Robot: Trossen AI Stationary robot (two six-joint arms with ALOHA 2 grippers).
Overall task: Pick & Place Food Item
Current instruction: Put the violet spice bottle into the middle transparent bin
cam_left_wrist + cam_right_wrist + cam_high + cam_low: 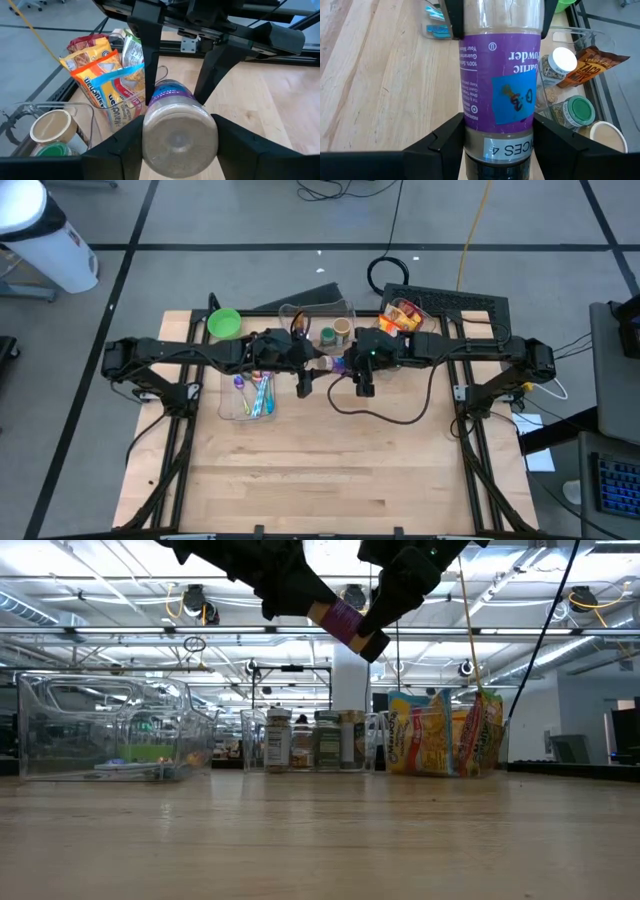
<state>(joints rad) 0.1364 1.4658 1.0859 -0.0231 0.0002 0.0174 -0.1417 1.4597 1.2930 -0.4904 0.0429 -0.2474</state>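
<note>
Purple-labelled spice jar [501,90], label reading "Powder", was up in the air over the table [330,470], lying between both grippers. Right gripper [500,145] was clamped on its dark cap end, left gripper [179,142] fingers sat against the other end. Snack bags [102,80] stood in a clear bin behind.

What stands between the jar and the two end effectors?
Nothing visible. The jar hangs in the air above the table, between both arms. The right end effector is closed on its capped end, and the left end effector has its fingers on both sides of the other end.
</note>
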